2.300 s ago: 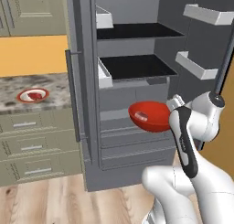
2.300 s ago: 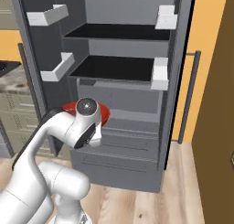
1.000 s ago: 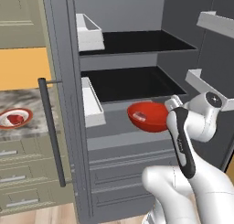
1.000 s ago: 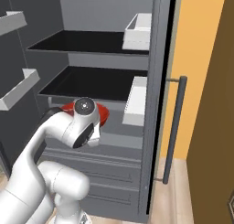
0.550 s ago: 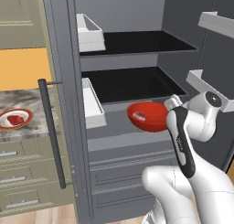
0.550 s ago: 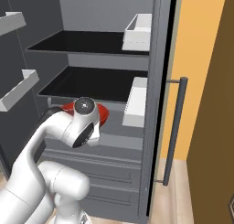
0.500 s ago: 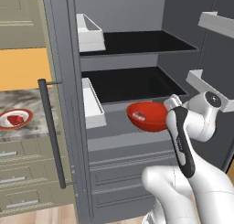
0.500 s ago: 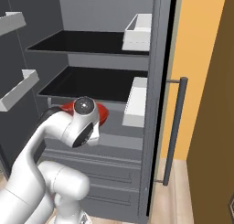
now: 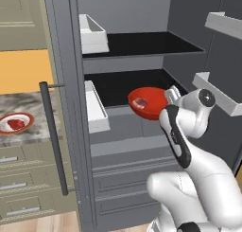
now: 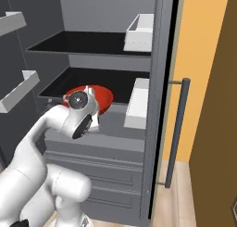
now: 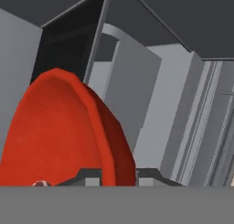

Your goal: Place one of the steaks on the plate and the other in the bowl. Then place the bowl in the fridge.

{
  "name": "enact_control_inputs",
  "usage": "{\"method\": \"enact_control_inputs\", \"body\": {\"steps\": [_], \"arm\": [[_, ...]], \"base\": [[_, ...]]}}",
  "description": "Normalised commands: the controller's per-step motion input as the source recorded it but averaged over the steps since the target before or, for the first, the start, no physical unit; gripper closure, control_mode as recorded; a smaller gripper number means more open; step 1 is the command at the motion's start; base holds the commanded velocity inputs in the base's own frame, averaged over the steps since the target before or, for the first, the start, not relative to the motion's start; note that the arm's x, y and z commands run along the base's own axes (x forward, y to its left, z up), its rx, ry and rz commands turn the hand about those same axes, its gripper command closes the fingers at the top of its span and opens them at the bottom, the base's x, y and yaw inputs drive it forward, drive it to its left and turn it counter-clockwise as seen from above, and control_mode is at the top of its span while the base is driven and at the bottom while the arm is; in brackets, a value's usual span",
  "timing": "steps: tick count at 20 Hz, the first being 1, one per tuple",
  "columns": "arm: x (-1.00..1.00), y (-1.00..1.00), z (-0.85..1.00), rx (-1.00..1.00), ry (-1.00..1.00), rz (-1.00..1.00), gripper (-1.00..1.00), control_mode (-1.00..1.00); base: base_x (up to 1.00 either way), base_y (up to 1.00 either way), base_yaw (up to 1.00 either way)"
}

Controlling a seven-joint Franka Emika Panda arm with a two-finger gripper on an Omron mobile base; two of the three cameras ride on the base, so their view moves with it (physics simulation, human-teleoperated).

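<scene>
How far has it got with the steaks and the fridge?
One steak already lies on the plate on the counter. The other steak sits in the bowl, which the gripper holds by its rim in front of the open fridge, at the lower shelf. Left to do: set the bowl down on a shelf and let go.

Left of the appliance: speckled stone counter [image 9: 26, 103] over beige drawers [image 9: 28, 179] with bar pulls, orange wall [image 9: 23, 70] above it under a beige upper cabinet [image 9: 19, 18]; light wood floor [image 10: 185, 193] and orange wall on the right side.
</scene>
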Motion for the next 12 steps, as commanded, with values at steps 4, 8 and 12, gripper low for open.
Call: {"method": "enact_control_inputs", "body": {"steps": [4,8,12], "arm": [[0.99,-0.26,0.49,0.0,0.11,-0.13,1.0,-1.0],[0.88,-0.12,0.01,0.01,0.1,0.0,1.0,-1.0],[0.83,0.0,-0.11,0.0,0.01,0.0,1.0,-1.0]], "base": [[0.0,0.0,0.0],[0.0,0.0,0.0],[0.0,0.0,0.0]]}}
